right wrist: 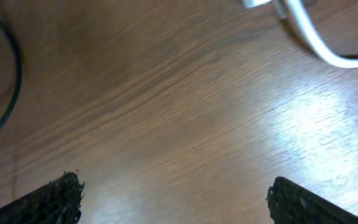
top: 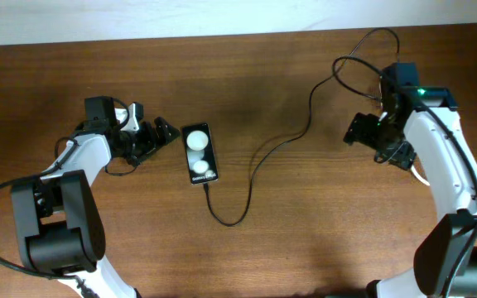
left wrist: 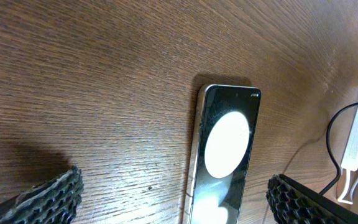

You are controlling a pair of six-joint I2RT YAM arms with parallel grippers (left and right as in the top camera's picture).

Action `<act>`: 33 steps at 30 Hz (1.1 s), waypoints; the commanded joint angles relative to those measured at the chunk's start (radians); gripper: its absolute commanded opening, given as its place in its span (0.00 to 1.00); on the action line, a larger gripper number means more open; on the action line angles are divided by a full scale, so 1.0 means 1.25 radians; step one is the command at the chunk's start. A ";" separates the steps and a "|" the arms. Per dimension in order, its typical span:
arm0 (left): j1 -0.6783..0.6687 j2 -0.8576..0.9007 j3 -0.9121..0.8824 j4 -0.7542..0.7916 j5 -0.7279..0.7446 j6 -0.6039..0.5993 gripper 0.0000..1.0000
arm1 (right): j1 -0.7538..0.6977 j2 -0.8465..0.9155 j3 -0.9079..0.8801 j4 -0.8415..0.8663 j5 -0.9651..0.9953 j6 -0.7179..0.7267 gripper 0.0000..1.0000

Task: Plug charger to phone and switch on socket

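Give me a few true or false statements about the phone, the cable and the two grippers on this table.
The phone lies screen up on the table. True.
The left gripper is gripping the phone. False: it is open, beside the phone.
The cable reaches the end of the phone that shows white text. True.
The right gripper is shut on the cable. False: it is open and empty.

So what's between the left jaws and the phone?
Only bare wooden table lies before the phone. The left wrist view shows it, and the overhead view agrees.
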 commanded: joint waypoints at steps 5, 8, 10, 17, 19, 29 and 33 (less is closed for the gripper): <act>0.002 -0.024 -0.007 -0.001 -0.003 0.007 0.99 | -0.154 0.004 0.002 0.082 0.018 0.010 0.99; 0.002 -0.024 -0.007 -0.001 -0.003 0.007 0.99 | -0.206 0.005 0.002 0.134 0.019 0.013 0.99; 0.002 -0.024 -0.007 -0.001 -0.003 0.007 0.99 | -0.226 0.005 0.002 0.159 0.019 0.013 0.99; 0.002 -0.024 -0.007 -0.001 -0.003 0.007 0.99 | -0.237 0.039 0.002 0.364 0.022 0.012 0.99; 0.002 -0.024 -0.007 -0.001 -0.003 0.007 0.99 | -0.237 0.067 0.009 0.380 0.019 0.002 0.99; 0.002 -0.024 -0.007 -0.001 -0.003 0.007 0.99 | -0.278 0.203 0.412 0.064 0.023 -0.040 0.99; 0.002 -0.024 -0.007 -0.001 -0.003 0.007 0.99 | -0.278 0.309 0.411 0.043 0.022 -0.040 0.99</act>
